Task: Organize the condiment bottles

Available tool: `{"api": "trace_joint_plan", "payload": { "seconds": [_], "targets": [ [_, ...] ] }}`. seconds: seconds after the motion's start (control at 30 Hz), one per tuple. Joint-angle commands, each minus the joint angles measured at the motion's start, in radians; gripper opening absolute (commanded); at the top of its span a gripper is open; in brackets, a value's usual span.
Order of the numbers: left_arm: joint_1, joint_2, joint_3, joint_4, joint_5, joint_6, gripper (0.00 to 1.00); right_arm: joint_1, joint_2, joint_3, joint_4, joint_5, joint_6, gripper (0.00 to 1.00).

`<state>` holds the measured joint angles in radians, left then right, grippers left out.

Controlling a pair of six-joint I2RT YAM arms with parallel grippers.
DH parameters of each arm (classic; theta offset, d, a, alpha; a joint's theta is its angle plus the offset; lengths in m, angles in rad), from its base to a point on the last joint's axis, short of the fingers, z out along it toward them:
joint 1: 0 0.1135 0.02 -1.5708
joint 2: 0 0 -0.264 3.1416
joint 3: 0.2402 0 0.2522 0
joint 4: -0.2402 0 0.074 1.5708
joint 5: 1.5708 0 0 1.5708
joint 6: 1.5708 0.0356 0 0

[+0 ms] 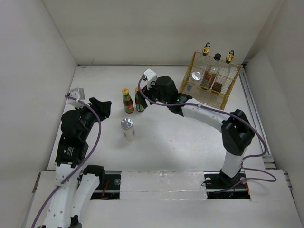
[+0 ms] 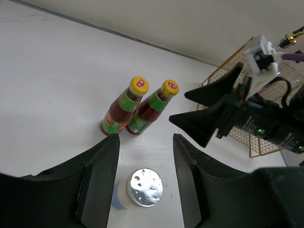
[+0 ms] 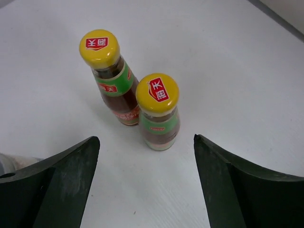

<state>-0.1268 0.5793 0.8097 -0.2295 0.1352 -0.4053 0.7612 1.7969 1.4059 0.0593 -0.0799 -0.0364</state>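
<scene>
While our right claw hangs wide open and empty short of the two sauce bottles standing mid-table, seemingly touching, closing on one may topple its neighbour. Our left claw, open and empty too, hovers well up, off to the left of the shaker. Yellow caps bear a red badge with white characters, seemingly 海天.
</scene>
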Motion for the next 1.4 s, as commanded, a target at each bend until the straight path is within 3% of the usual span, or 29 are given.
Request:
{"api": "trace_joint_plan", "payload": {
  "seconds": [0.0, 0.23, 0.37, 0.4, 0.53, 0.73, 0.97, 1.13, 1.37],
  "targets": [
    [0.006, -0.007, -0.007, 0.029, -0.002, -0.001, 0.44, -0.002, 0.042, 0.105, 0.048, -0.014, -0.013, 0.86],
    [0.006, -0.007, -0.007, 0.029, 0.001, -0.001, 0.44, -0.002, 0.208, 0.226, 0.072, 0.038, -0.013, 0.76],
    [0.006, -0.018, -0.007, 0.029, 0.003, -0.001, 0.44, -0.002, 0.243, 0.248, 0.106, 0.052, -0.013, 0.46],
    [0.006, -0.018, -0.007, 0.029, 0.003, -0.001, 0.44, -0.002, 0.243, 0.248, 0.115, 0.064, -0.002, 0.27],
    [0.006, -0.018, -0.007, 0.029, 0.012, -0.001, 0.44, 0.007, 0.165, 0.168, 0.169, 0.074, 0.007, 0.00],
    [0.006, -0.007, -0.007, 0.029, 0.012, -0.001, 0.44, 0.007, -0.161, 0.021, 0.185, 0.158, 0.007, 0.00],
    [0.006, -0.016, -0.007, 0.029, 0.012, -0.001, 0.44, -0.167, -0.485, -0.102, 0.047, 0.210, 0.007, 0.00],
    [0.006, -0.007, -0.007, 0.029, 0.021, -0.001, 0.44, -0.362, -0.580, -0.125, -0.007, 0.207, 0.018, 0.00],
    [0.006, -0.007, -0.007, 0.029, 0.010, -0.001, 0.44, -0.618, -0.524, 0.001, -0.081, 0.094, 0.018, 0.00]
  ]
}}
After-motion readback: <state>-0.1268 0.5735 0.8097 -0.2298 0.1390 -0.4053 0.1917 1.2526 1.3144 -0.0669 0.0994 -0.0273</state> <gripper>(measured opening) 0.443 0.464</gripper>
